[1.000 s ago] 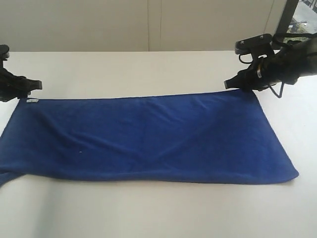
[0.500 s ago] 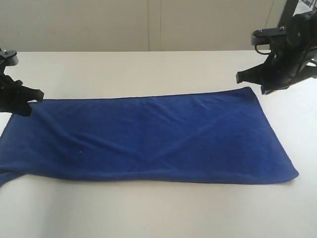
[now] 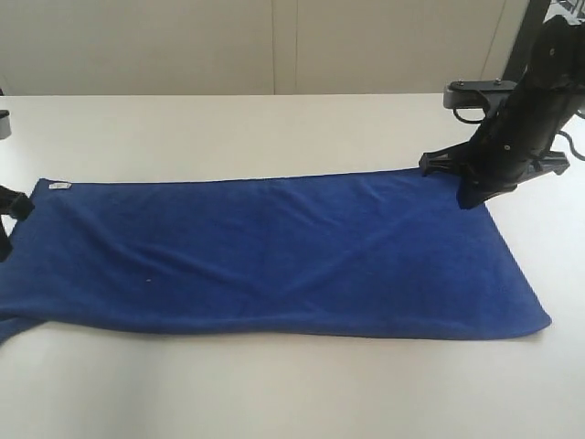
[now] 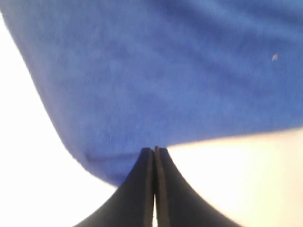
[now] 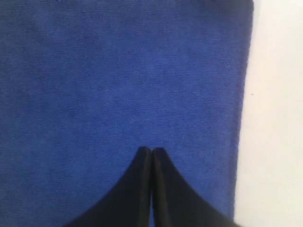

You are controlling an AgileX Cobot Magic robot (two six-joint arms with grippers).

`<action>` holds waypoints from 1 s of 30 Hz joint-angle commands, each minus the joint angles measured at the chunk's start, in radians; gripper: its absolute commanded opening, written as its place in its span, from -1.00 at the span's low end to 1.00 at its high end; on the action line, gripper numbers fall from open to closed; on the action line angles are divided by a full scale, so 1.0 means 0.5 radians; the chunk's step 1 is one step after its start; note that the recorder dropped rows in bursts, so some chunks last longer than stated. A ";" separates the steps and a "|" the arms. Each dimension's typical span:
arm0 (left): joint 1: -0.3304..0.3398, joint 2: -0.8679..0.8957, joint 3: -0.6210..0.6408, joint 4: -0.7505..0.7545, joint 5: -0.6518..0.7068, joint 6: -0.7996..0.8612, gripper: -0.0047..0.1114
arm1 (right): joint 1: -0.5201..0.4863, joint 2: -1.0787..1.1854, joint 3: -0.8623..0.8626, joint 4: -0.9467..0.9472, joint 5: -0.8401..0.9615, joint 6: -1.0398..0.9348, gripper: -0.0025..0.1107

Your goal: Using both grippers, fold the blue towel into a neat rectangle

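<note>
Exterior view is showing the large royal-blue microfibre towel [image 3: 274, 256] lying flat on the white counter [image 3: 274, 128]. My left jaws and right jaws are sitting fully closed near its far corners, though I cannot tell whether they are pinching cloth. I am judging this the grasping step, and the next move is calling for lifting both corners evenly toward its near edge.

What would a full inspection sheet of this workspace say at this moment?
Surface: plain white tabletop, towel lying on it.
Job's things: large royal-blue microfibre towel, spread flat as a long rectangle, lightly creased; small white tag at its far left corner.
Clutter: nothing seen.
Grippers: left black clamp tool shut at the towel's left edge; right black clamp tool shut over the far right corner; whether cloth is pinched cannot be told.
Cables: black cable looping beside the right arm.
Surroundings: pale wall panels behind the table.
</note>
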 commanded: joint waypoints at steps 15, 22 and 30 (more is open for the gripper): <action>-0.070 -0.086 0.671 0.293 -0.680 -0.316 -0.92 | 0.047 0.123 0.006 0.093 -0.163 -0.123 -0.96; -0.070 0.021 0.671 0.308 -0.762 -0.316 -0.92 | 0.047 0.250 0.006 0.093 -0.213 -0.123 -0.96; -0.070 0.089 0.671 0.364 -0.699 -0.239 -0.92 | 0.047 0.288 0.006 0.093 -0.221 -0.123 -0.96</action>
